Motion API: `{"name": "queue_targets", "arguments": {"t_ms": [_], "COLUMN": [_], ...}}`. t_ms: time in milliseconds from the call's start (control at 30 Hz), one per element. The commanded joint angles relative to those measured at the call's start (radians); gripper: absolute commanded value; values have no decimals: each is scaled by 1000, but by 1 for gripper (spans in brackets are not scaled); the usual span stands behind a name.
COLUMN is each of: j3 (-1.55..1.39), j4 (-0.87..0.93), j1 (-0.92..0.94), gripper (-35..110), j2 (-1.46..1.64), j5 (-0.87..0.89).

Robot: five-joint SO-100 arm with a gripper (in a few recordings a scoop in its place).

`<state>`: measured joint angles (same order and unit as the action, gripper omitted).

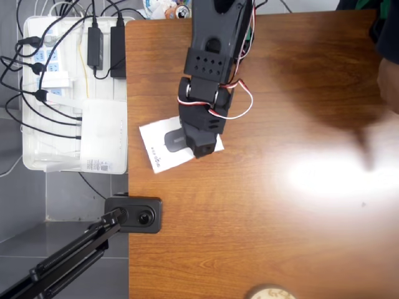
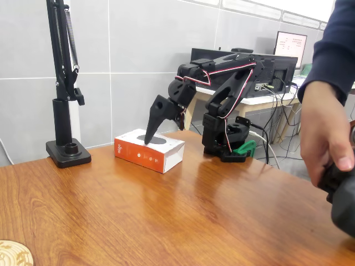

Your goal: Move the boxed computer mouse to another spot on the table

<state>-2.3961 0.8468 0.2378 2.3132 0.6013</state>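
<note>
The boxed computer mouse (image 1: 157,148) lies flat near the left edge of the table (image 1: 280,224). In the fixed view it is a white carton (image 2: 145,156) with an orange-red front side and a dark mouse pictured on top. My black gripper (image 1: 198,144) hangs over the box's right part and hides it in the overhead view. In the fixed view the gripper (image 2: 150,137) points steeply down, and one pointed finger (image 2: 157,119) has its tip at the box's top face. The second finger is hidden behind the first, so I cannot tell how the jaws stand.
A black camera stand base (image 1: 134,215) (image 2: 67,152) sits at the table's left edge, near the box. A white tray (image 1: 37,162) with power strips and cables lies off the table. A person's hand (image 2: 327,133) is at the right, and a round wooden disc (image 1: 271,293) at the front edge.
</note>
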Motion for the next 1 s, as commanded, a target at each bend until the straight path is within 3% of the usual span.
{"name": "queue_targets", "arguments": {"t_ms": [0,100,200,267,333,467,600,833,867,900,933,967], "j3": [71,179,354,511,601,569,650,923,960,988,994,989], "j4": [11,54,100,110,-14,-672,-1262,-1709,-1816,-1913,-1997,-2045], "j1": [-8,-5,-3,-26,-54,-74,-77,-94,-61,-44,-34,-21], "gripper": [99,72,25,8,0,0,0,1,1,3,6,3], "j2": [12,15,25,-3,-28,-100,-296,-474,-518,-548,-554,-552], "j5": [8,55,147,247,324,368,284,295,209,31,-278,-416]}}
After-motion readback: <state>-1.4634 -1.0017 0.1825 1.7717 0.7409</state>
